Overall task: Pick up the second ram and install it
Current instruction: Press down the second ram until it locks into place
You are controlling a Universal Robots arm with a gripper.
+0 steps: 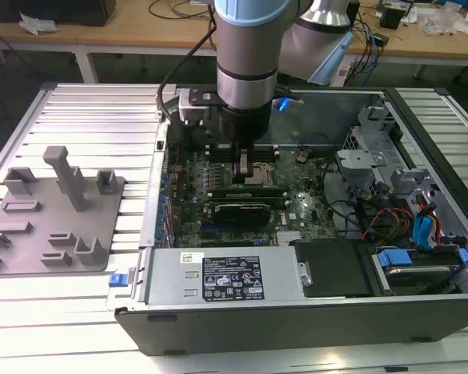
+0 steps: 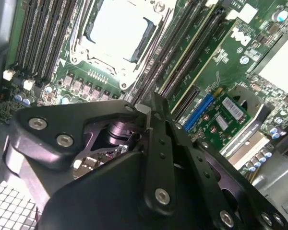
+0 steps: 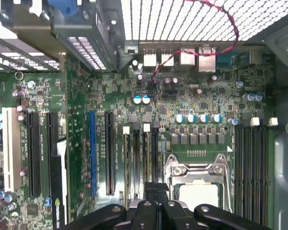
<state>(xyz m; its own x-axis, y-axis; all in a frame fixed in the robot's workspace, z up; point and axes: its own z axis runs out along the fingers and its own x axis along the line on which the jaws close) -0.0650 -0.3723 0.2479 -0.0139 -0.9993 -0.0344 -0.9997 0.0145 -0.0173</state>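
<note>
Exterior view: arm stood over the open case (image 1: 296,319), hand (image 1: 242,173) low over the board, right at the socket (image 1: 260,176). A green ram (image 1: 249,189) sat on edge in a slot on the socket's near side, just below the fingertips. Looked level along its length. Grey fixture (image 1: 54,210) on the tabletop was well apart, toward the exterior view's left.

Second wrist view: hand (image 2: 145,114) had its fingers pressed together, nothing visible between them. The tips pointed down at the end of the slot bank beside the socket (image 2: 117,31). Two pale-edged sticks (image 2: 194,48) stood in neighbouring slots there. Couldn't tell which was the second ram; my guess is the one in line with the tips.

First wrist view: hand (image 3: 149,199) sat over the slots next to the socket (image 3: 197,191). Couldn't separate ram from slot here.

Judgement: pick-up done and ram in its slot. Task is at or near the end. Clip latch state not visible, so seating unconfirmed.
</note>
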